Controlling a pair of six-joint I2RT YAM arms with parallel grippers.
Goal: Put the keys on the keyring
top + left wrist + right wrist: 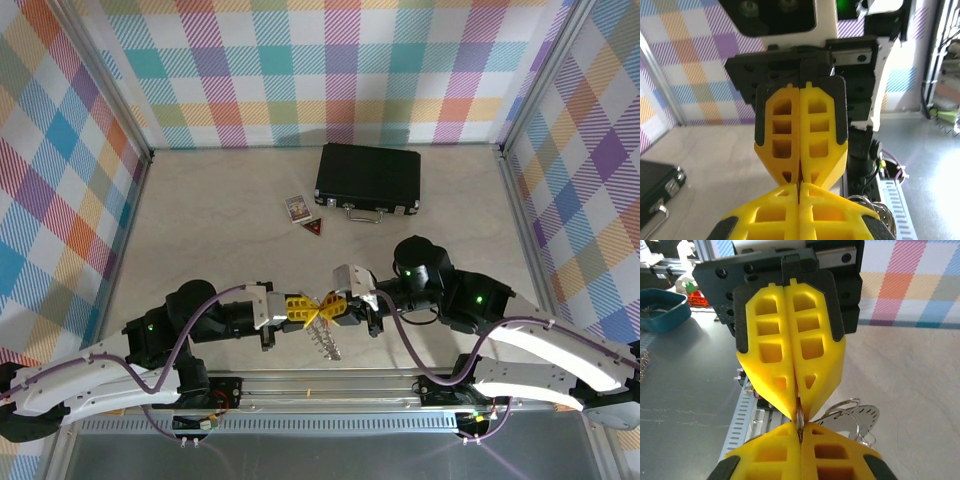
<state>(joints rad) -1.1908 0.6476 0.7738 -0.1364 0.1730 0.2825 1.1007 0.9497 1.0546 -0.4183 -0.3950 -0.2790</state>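
Note:
My left gripper and right gripper meet tip to tip high above the table's near edge. Both are shut on the keyring, whose silvery pieces hang below them. In the right wrist view a thin metal ring runs between my right gripper and the left gripper's tips facing it, and more loops and a slotted silver disc of the keyring hang behind. In the left wrist view my left gripper pinches a thin dark edge, with the keyring at the lower right. The keys are out of view.
A black case lies at the back of the table. A small printed card and a dark red triangular tag lie in front of it. The metal rail runs along the near edge under the grippers. Checked walls enclose the table.

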